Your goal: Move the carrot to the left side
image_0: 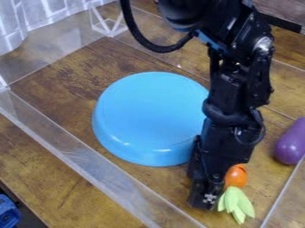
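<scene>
The carrot (pixel 236 178) is a small orange toy with a light green leafy top (pixel 236 206), lying at the front right of the wooden table. My gripper (pixel 220 183) comes down from above on the black arm, right beside the blue plate (pixel 149 116). Its fingers are beside the carrot's orange body, which shows on the gripper's right side. The leafy end points toward the front edge. Part of the carrot is hidden behind the gripper.
A purple eggplant toy (pixel 290 142) lies at the right edge. A clear plastic wall (pixel 71 134) runs along the left and front of the table. The blue plate, upside down, fills the middle of the wooden surface.
</scene>
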